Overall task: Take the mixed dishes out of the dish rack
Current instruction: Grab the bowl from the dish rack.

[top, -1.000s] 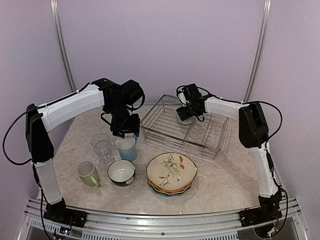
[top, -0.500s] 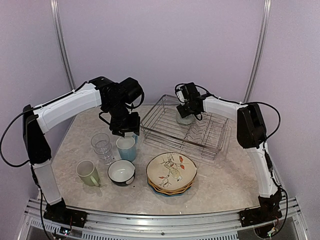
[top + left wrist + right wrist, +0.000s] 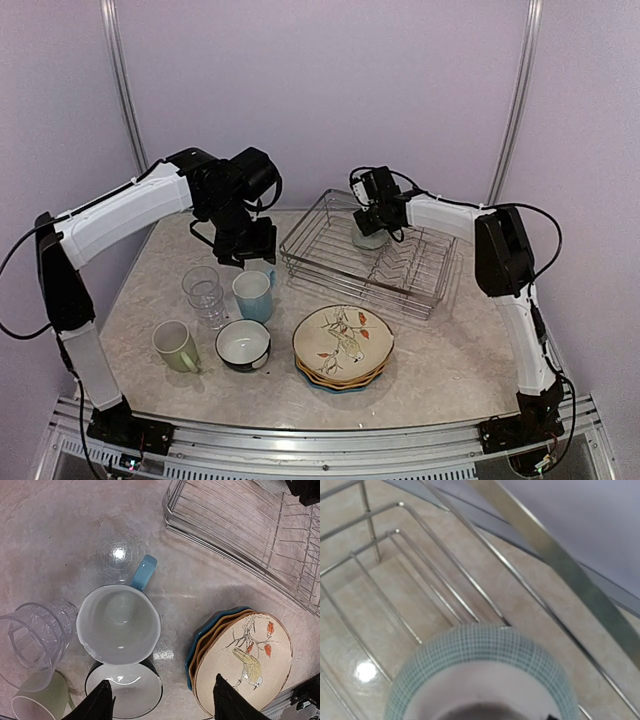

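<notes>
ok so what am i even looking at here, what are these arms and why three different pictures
Two robot arms bolted at a table's near edge, emptying a wire dish rack. The wide picture is from a fixed camera above and behind them; the other two from cameras on each wrist. On the table: stacked plates, a light blue mug, a green mug, a bowl, clear glasses. The left gripper hangs open and empty over that blue mug. The right gripper is at a checked bowl in the rack; whether it grips it is unclear.
</notes>
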You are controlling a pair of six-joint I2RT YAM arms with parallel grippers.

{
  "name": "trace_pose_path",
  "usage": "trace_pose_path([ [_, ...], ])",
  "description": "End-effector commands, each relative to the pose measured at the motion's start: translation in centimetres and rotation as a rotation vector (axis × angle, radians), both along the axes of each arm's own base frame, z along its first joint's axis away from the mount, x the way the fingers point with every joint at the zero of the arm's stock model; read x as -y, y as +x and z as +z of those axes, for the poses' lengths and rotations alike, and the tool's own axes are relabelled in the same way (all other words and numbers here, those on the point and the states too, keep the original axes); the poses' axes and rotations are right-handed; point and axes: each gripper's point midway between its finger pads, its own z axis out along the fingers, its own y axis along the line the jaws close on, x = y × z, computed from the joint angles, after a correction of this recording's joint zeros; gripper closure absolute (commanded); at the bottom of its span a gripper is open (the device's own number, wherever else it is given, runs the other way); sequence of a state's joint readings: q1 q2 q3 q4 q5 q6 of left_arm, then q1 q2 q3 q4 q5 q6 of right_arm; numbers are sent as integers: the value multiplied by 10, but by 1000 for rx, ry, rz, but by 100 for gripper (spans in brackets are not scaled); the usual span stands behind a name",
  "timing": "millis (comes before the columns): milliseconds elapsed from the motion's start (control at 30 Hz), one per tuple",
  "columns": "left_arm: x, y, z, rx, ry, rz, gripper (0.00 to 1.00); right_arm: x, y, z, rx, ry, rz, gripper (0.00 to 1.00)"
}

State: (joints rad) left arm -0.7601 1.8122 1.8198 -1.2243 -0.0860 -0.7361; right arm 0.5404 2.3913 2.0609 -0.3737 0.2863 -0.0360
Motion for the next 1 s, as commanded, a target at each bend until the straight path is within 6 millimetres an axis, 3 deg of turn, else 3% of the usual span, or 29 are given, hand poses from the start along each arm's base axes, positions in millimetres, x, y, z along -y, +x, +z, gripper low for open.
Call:
trace_pose_path([
  [0,-5,-5,12,27,-10,12,34,-14,-9,52,95,123,38,93],
  [133,-6,-5,17,33,-38,18,32,-18,-24,83,154,251,71,97],
  [267,-5,-4,22,36,-94,22,31,-22,-35,98,187,339,106,100],
  [500,2,-2,33,39,-198,9,30,-32,-41,90,123,526,181,100],
  [667,20,3,46,29,-371,-26,27,-41,-47,82,60,621,216,100],
  [867,43,25,79,63,-617,-75,22,-43,-46,78,16,724,216,100],
  [967,54,37,83,50,-698,-91,21,-38,-47,78,-8,803,219,100],
])
